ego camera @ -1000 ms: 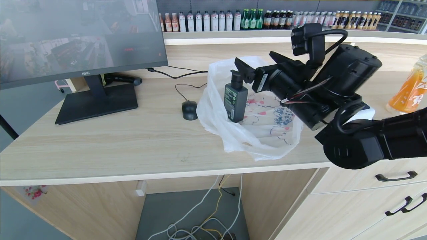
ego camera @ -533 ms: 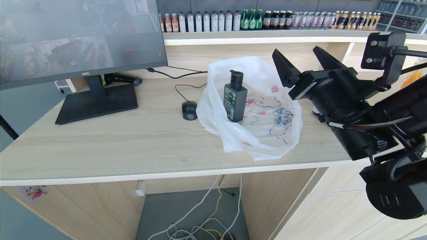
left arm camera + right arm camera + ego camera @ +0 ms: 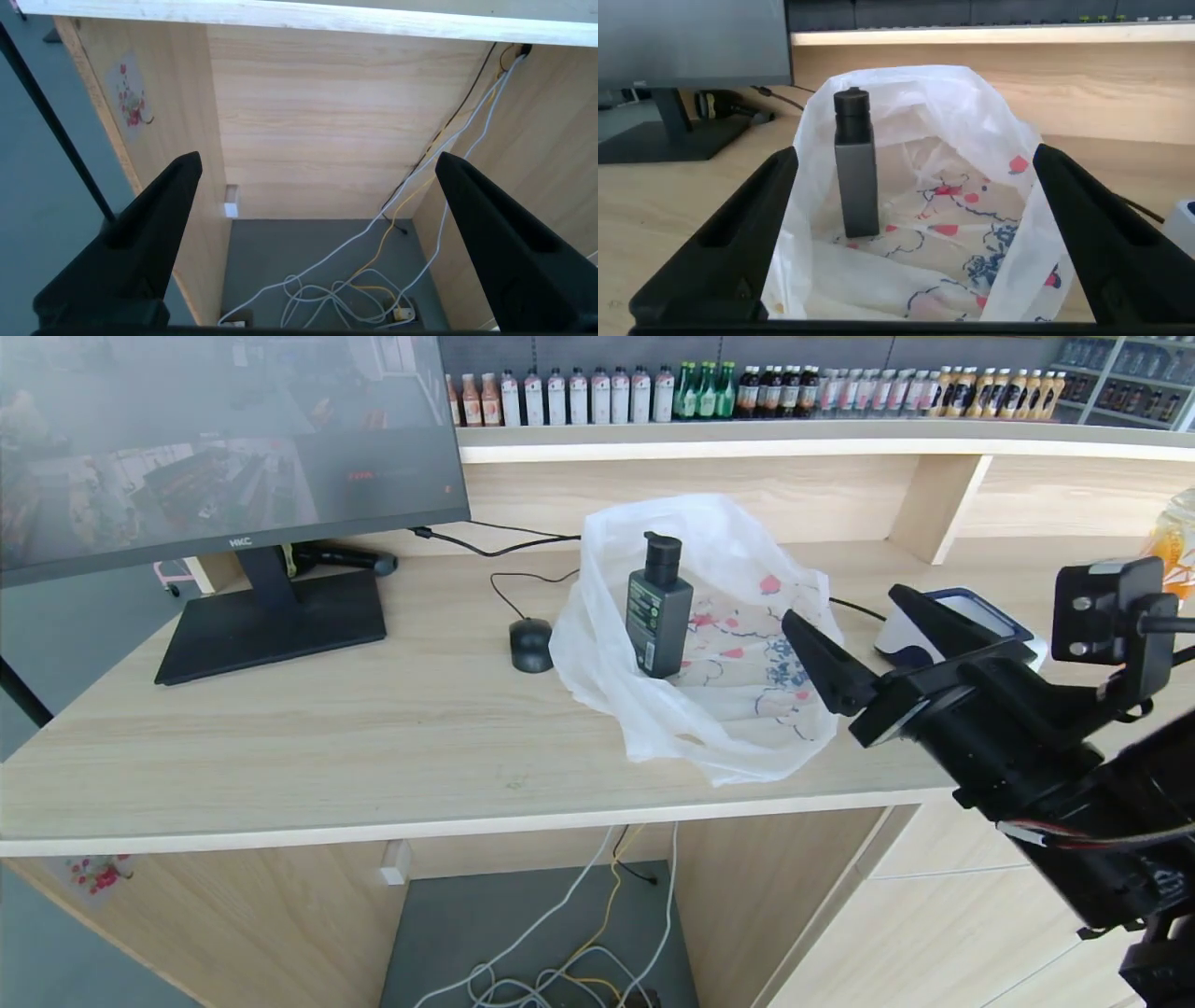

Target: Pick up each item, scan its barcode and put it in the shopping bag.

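— While the right gripper (image 3: 842,603) hangs wide open and empty, just beside the near right edge of the shopping bag (image 3: 738,728), what could go wrong?

— I'd say a finger could snag the thin plastic and drag the bag along the counter (image 3: 373,728). It could also tip the dark bottle (image 3: 659,607) that stands upright inside, near the bag's left wall. That bottle is tall and narrow, so a small tug on the plastic under it might topple it.

— And the left gripper (image 3: 318,159)?

— Open as well, holding nothing, low down and facing the cables (image 3: 346,280) under the counter. I see no threat from there.

— What does the bag hold?

— Just that one bottle, as far as I can see. The mouth gapes and the rest shows printed plastic. Beyond the right gripper sits the scanner (image 3: 990,611). Farther right is an orange drink bottle (image 3: 1174,546), outside the bag and likely not yet scanned.
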{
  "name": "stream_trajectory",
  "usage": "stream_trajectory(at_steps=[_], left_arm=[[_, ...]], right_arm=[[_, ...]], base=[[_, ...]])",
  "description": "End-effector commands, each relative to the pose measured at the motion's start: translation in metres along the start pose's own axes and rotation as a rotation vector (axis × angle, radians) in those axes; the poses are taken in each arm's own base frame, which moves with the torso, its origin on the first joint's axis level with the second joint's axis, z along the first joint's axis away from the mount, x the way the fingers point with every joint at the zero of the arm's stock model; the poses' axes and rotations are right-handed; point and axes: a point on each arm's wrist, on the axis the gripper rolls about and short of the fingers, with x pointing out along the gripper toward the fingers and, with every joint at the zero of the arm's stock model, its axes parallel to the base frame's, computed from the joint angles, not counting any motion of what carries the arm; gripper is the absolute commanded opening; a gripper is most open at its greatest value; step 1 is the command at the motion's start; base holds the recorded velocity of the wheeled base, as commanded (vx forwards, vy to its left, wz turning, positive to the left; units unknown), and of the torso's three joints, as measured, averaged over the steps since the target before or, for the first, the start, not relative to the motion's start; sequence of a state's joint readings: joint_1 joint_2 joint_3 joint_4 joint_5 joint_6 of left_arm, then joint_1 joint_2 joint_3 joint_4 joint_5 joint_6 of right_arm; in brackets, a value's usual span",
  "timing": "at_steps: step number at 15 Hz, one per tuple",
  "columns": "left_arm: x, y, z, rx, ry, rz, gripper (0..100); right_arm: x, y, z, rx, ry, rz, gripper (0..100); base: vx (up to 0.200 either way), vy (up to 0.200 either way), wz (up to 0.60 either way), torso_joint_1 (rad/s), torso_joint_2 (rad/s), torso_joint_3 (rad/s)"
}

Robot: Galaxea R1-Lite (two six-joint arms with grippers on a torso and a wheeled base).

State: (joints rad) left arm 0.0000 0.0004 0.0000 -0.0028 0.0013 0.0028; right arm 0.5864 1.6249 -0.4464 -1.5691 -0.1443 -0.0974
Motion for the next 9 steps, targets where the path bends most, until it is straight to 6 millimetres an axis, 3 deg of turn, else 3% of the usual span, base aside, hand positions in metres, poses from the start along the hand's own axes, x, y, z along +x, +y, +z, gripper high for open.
stream_trajectory(at_steps=[1,4,9], left_arm=[[0.000,0.000,0.000,-0.003,-0.002,0.000,100],[0.000,0.000,0.000,0.002,-0.001,0.000,100],[0.000,0.000,0.000,0.000,-0.001,0.000,100]], right_arm=[[-0.016,0.005,-0.003,0.009,0.036,0.032,100],[-0.025,0.005,-0.010,0.015,0.082,0.037,100],[-0.028,0.003,0.003,0.022,0.035,0.033,100]], base=[[0.000,0.000,0.00,0.000,0.00,0.000],[0.000,-0.200,0.00,-0.002,0.00,0.006],[0.000,-0.200,0.00,0.004,0.00,0.003]])
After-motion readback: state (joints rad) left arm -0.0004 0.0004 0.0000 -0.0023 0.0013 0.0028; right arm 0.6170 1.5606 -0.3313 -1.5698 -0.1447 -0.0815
